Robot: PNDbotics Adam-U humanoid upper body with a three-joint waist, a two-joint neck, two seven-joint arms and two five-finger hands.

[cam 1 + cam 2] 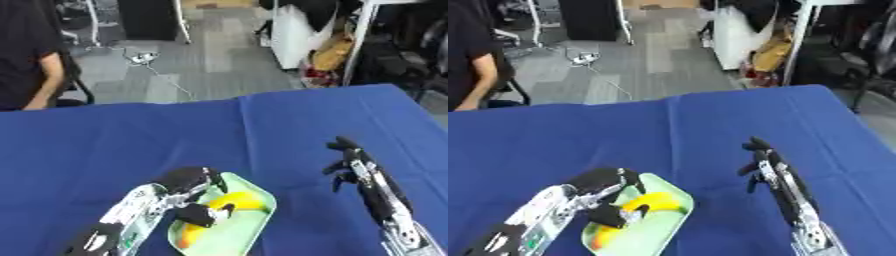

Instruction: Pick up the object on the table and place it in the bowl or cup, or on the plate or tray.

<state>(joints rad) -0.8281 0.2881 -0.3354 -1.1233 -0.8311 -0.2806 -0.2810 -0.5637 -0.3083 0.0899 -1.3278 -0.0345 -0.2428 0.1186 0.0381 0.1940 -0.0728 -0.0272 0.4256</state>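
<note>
Yellow banana (229,201), curved and smooth-skinned, lying in the pale green tray (254,220) with an orange-tinged end toward the near rim. Left hand (194,186) over the tray's left side, fingers curled about the banana's middle, thumb below; apparently holding it at the point of setting down. Judged nearly done: fruit already within the tray walls. For a clean finish, best to lower until the banana rests flat on the tray floor, then spread fingers sideways and lift straight up, so nothing drags the light tray across the cloth. Risk of the curved fruit rocking or rolling against the shallow rim if let go tilted. Tray: rounded-corner rectangle, thin, probably plastic, glossy. Beneath it the desk (105,140), covered in blue cloth, matte, with a seam or fold running down the middle. Right hand (352,167) hovering well apart on the right, fingers straight and relaxed, holding nothing.
</note>
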